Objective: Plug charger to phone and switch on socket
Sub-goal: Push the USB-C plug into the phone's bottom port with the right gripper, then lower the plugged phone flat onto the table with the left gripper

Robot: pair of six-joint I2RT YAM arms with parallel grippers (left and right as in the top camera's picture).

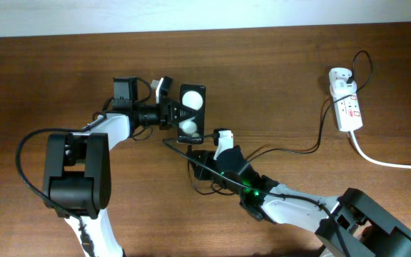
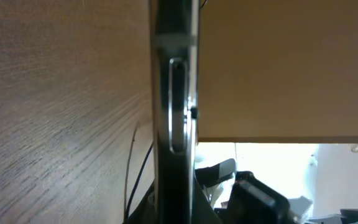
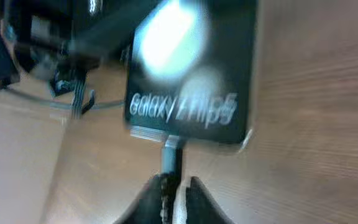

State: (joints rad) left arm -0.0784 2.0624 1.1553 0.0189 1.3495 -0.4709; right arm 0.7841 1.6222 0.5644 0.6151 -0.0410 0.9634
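Note:
The phone, a glossy black slab with two white reflections, is held in the air left of the table's middle. My left gripper is shut on its left side. In the left wrist view the phone shows edge-on between the jaws. My right gripper sits just below the phone's near end, opening off the charger's connector. In the right wrist view the connector touches the phone's text end, the fingers opening off it. The black cable runs right to the white socket.
The socket strip has a white adapter plugged in at its far end and a thick white cord leading off the right edge. Slack black cable loops beside the right arm. The left arm stands at the left.

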